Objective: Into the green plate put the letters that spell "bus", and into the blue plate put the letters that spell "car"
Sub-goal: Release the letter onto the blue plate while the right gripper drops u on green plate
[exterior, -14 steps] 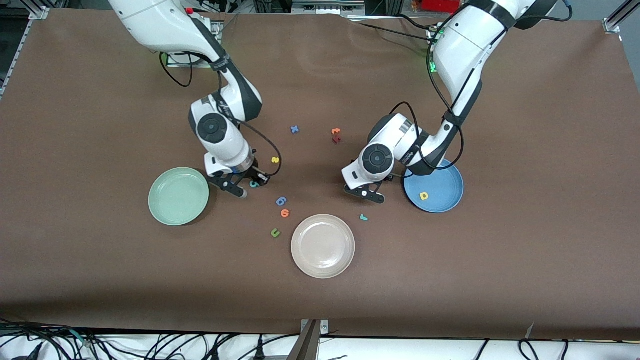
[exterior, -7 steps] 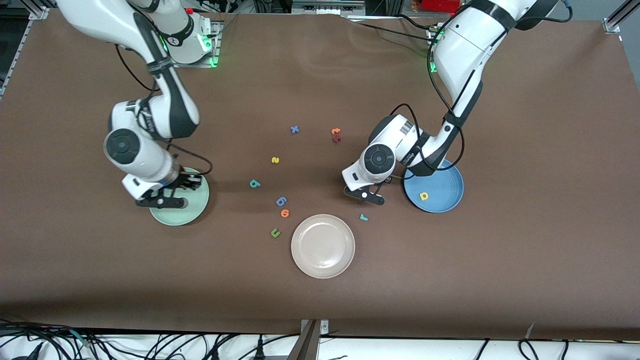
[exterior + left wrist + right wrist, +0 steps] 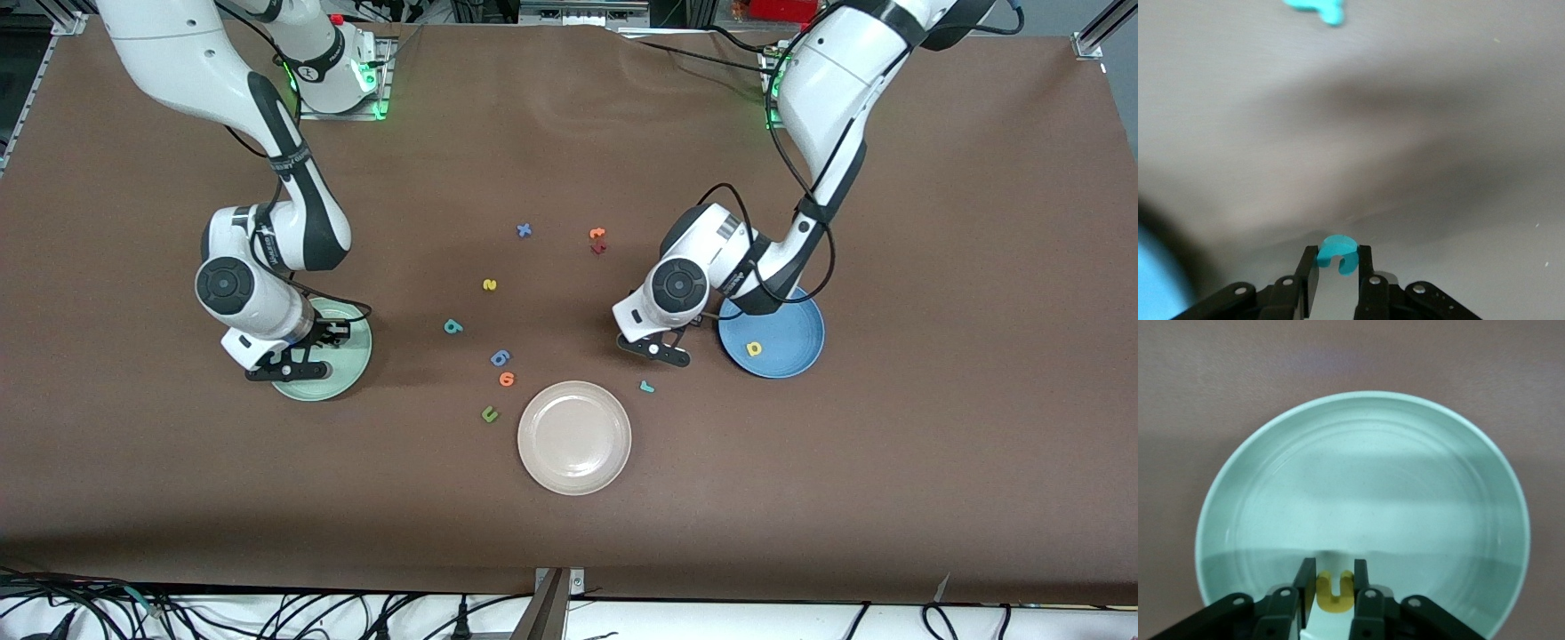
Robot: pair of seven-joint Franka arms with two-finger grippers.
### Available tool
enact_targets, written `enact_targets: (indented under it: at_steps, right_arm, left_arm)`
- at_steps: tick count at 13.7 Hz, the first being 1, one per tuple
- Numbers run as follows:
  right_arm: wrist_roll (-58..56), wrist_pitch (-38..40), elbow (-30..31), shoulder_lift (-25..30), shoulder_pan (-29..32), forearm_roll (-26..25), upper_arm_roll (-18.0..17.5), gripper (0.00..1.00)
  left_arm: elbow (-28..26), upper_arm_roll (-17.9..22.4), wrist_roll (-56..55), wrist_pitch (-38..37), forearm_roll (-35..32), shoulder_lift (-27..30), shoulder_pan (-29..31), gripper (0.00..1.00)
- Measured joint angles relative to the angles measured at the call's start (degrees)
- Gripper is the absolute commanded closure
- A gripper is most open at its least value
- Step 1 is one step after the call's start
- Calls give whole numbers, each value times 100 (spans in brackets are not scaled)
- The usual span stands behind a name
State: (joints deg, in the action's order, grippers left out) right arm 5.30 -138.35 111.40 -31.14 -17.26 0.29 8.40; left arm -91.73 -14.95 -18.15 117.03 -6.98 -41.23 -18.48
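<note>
My right gripper (image 3: 298,364) hangs low over the green plate (image 3: 352,352), shut on the yellow "u" (image 3: 1335,593), with the plate's bare floor (image 3: 1365,487) below. My left gripper (image 3: 662,348) is shut on the teal "c" (image 3: 1331,247) just above the table beside the blue plate (image 3: 787,360). The yellow "a" (image 3: 754,348) lies in the blue plate. The teal "r" (image 3: 647,387) lies on the table nearer the front camera than the left gripper. The teal "b" (image 3: 453,326) and yellow "s" (image 3: 489,284) lie mid-table.
A beige-white plate (image 3: 573,436) sits nearest the front camera, in the middle. Loose letters lie around: a blue "x" (image 3: 524,230), an orange "t" (image 3: 597,234), a blue rounded one (image 3: 500,357), an orange rounded one (image 3: 507,379) and a dark green "u" (image 3: 489,413).
The right arm swung from beside the teal "b" to over the green plate, carrying the yellow "u". The left gripper shut on the teal "c" and shifted slightly toward the blue plate.
</note>
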Motion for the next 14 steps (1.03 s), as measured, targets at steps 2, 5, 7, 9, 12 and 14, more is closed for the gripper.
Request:
enact_targets:
  at_steps: [2, 5, 7, 9, 12, 14]
  right_arm:
    - [3, -35, -2, -25, 0, 0, 2, 1]
    - [77, 18, -43, 90, 0, 2, 1, 1]
    - [542, 244, -61, 322, 0, 7, -113, 1]
    - [1519, 334, -60, 520, -34, 6, -575, 1]
    - [3163, 30, -41, 533, -324, 2, -1202, 1]
    - [3929, -354, 69, 440, -538, -2, -1430, 1]
  left_arm:
    - [14, 14, 415, -398, 0, 224, 317, 90]
    - [9, 19, 895, -878, -1, 413, 862, 87]
    - [-61, 32, 1269, -1019, -3, 405, 1116, 85]
    - [-195, 59, 1612, -1022, -3, 367, 1302, 38]
    - [-278, 57, 1739, -1021, -3, 226, 1397, 0]
    - [-252, 26, 1741, -1018, -3, 212, 1384, 0]
